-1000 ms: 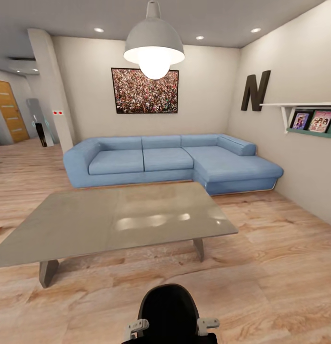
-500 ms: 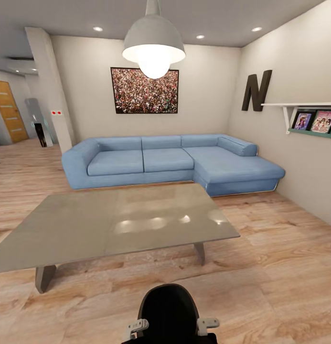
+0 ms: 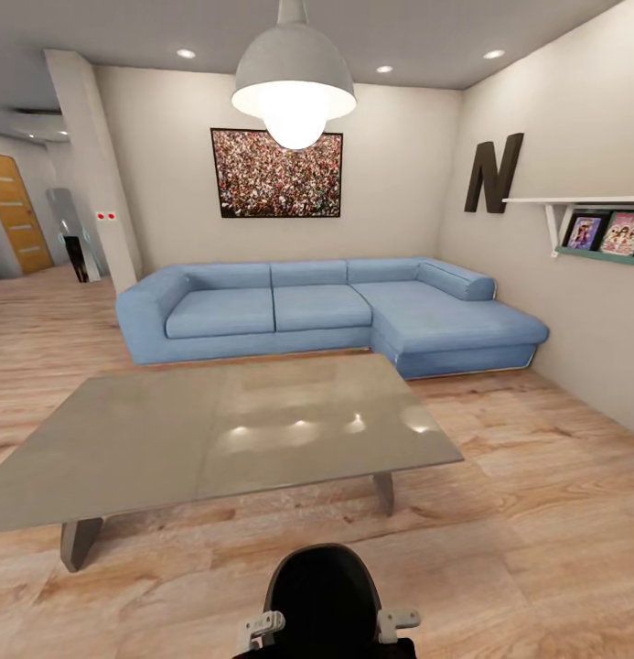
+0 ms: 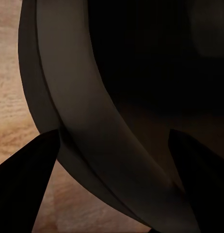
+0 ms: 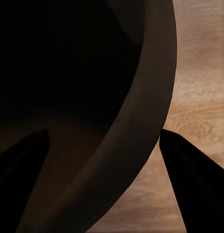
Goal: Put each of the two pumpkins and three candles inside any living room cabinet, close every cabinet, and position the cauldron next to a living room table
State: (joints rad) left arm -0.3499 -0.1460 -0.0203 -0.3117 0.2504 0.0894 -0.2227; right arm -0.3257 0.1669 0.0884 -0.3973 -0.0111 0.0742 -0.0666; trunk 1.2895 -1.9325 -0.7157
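The pumpkins, candles, cabinet and cauldron are out of view. A low grey table point(image 3: 225, 430) with slanted legs stands on the wood floor just ahead of me in the living room. In the left wrist view my left gripper point(image 4: 112, 133) is open, its two dark fingers point(image 4: 24, 184) spread wide with nothing between them. My right gripper point(image 5: 103, 131) is open too, fingers point(image 5: 194, 179) far apart. Beyond each pair of fingers lies a dark curved surface with a grey rim over wood floor; I cannot tell what it is.
A blue corner sofa point(image 3: 326, 311) lines the back wall behind the table. A pendant lamp point(image 3: 294, 82) hangs overhead. A wall shelf point(image 3: 591, 229) sticks out at the right. A pillar point(image 3: 88, 165) and hallway lie to the left. My black trunk point(image 3: 326, 604) is at the bottom.
The camera has shifted slightly, so the table sits a little lower and nearer in the picture. A small orange bit at the left edge has slipped out of frame.
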